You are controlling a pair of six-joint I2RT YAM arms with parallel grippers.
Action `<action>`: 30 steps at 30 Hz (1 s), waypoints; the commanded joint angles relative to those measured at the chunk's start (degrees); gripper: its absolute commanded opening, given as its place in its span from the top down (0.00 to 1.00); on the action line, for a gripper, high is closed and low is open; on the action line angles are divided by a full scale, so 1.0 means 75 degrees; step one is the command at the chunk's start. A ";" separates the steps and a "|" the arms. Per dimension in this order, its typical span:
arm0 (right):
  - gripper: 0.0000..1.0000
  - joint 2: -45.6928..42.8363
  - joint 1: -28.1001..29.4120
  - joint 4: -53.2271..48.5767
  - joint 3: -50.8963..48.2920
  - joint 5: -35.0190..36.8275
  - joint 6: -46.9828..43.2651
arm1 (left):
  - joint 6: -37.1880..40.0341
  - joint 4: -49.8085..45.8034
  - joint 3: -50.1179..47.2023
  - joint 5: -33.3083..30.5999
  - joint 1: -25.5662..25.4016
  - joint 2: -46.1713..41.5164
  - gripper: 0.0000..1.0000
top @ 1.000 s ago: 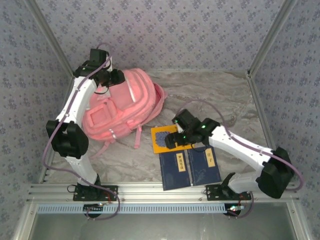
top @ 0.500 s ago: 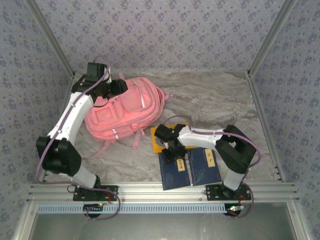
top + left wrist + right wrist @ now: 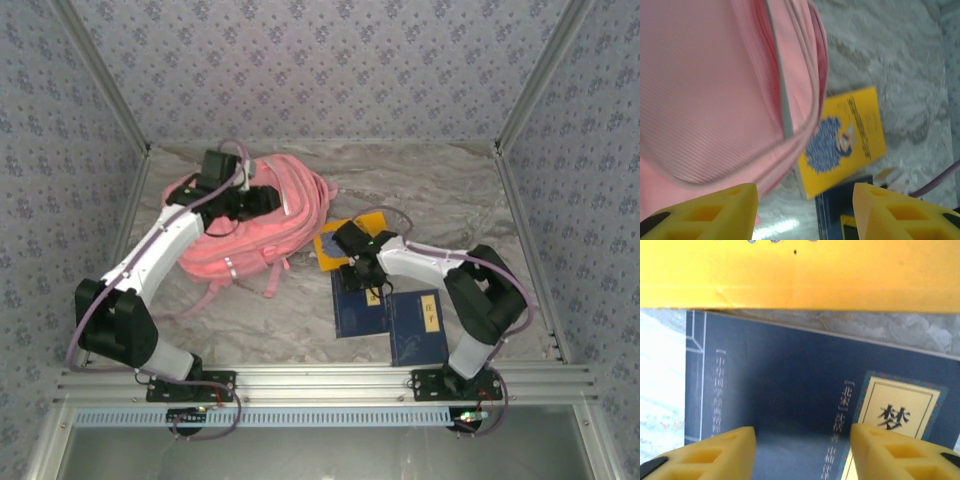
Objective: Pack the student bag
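Three books lie out on the table point(image 3: 450, 200) and none is in the bag point(image 3: 250, 225), so I judge the packing barely begun: every book has yet to go in. The bag sits left of centre in the top view, toward the upper part of the frame. I cannot tell whether its main zip is open. The yellow book point(image 3: 335, 243) lies just beside the bag's right edge, the left blue book point(image 3: 355, 312) is below it, and the right blue book point(image 3: 418, 328) is lower right of that.

My left gripper point(image 3: 262, 197) hovers over the bag, jaws apart with nothing between them. My right gripper point(image 3: 362, 272) hangs over the left blue book by the yellow book's edge, jaws likewise apart and empty.

On the blue cover's cream label point(image 3: 900, 410) I read 梦. The smaller columns of Chinese characters beside it are too blurred to read, as is the yellow cover's print.
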 commanded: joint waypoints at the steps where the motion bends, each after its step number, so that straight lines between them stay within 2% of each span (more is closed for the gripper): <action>1: 0.40 -0.0610 -0.0403 0.0403 -0.0525 -0.0682 0.0093 | -0.0444 0.0716 -0.0668 0.0587 -0.0672 -0.0136 0.47; 6: 0.36 -0.1072 -0.1113 0.0553 -0.1078 -0.0939 0.0047 | -0.0846 0.1583 -0.1514 0.1024 -0.1672 0.0226 0.48; 12: 0.36 -0.0828 -0.1701 0.0860 -0.1263 -0.1359 -0.0052 | -0.0918 0.2068 -0.1885 0.1420 -0.2273 0.0929 0.48; 18: 0.39 -0.0379 -0.1796 0.1233 -0.1156 -0.1814 -0.0084 | -0.1094 0.2600 -0.2076 0.1692 -0.2422 0.1752 0.49; 21: 0.42 -0.0276 -0.1713 0.1465 -0.1216 -0.2329 0.0038 | -0.1195 0.2825 -0.2093 0.1887 -0.2433 0.2089 0.50; 30: 0.48 -0.0634 -0.1669 0.2011 -0.1549 -0.3130 0.0572 | -0.1207 0.2924 -0.1920 0.1943 -0.2436 0.2774 0.54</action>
